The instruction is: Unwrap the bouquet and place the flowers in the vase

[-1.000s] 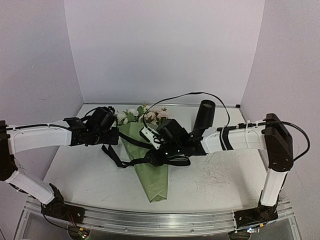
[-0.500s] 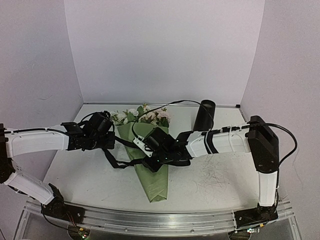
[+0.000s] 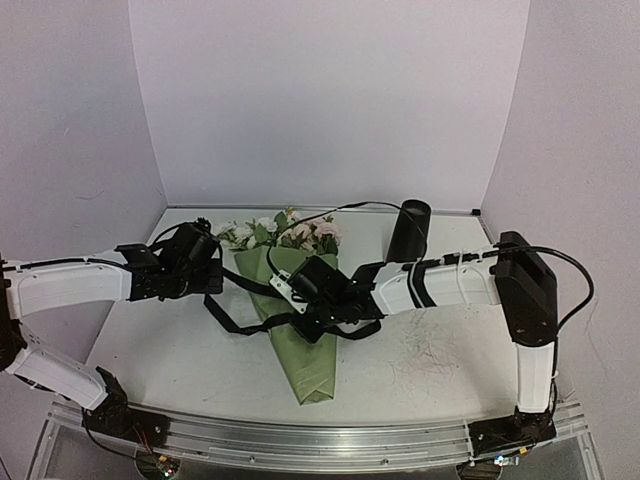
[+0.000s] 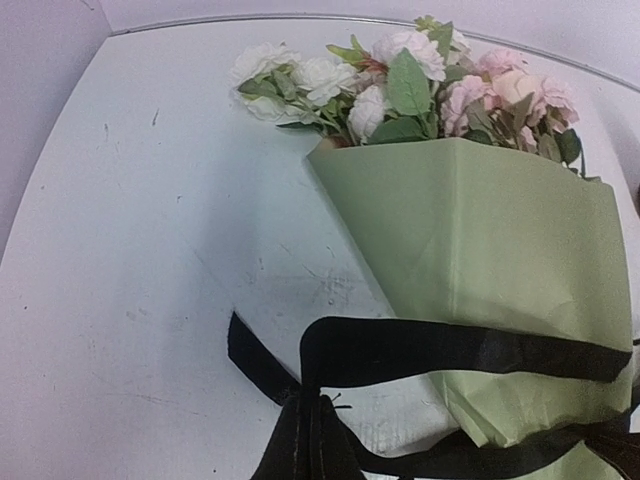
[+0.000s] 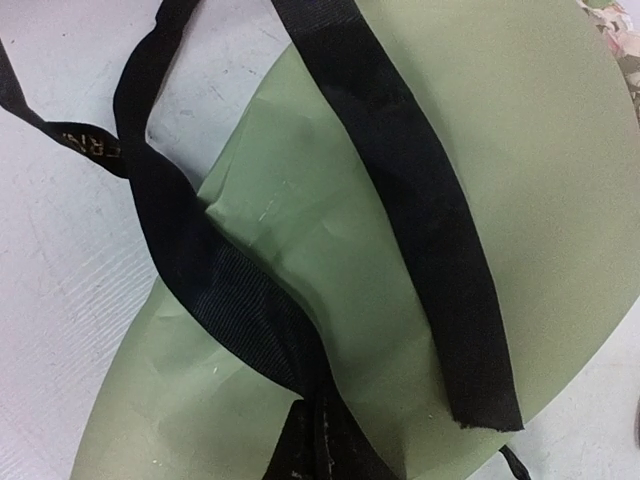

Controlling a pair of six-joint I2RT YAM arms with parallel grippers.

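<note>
The bouquet [image 3: 303,350] lies on the table as a green paper cone, tip toward the near edge. Its pink and white flowers [image 3: 283,230] point to the back wall. A loosened black ribbon [image 3: 240,322] trails across the cone and off its left side. My left gripper [image 3: 218,284] is left of the cone and shut on a ribbon strand [image 4: 450,350], pinched at its fingertips [image 4: 310,415]. My right gripper [image 3: 305,322] is over the cone's middle and shut on another ribbon strand [image 5: 220,290] lying on the green paper [image 5: 330,250]. The black vase [image 3: 408,232] stands upright at the back right.
White table [image 3: 430,350] with scuff marks to the right of the cone. Lilac walls close off the back and both sides. A black cable [image 3: 350,207] arcs from the right wrist toward the vase. A loose ribbon end [image 5: 470,380] lies on the paper.
My right gripper moved left over the cone and shut on a ribbon strand. My left gripper drew a little to the left, still holding its strand.
</note>
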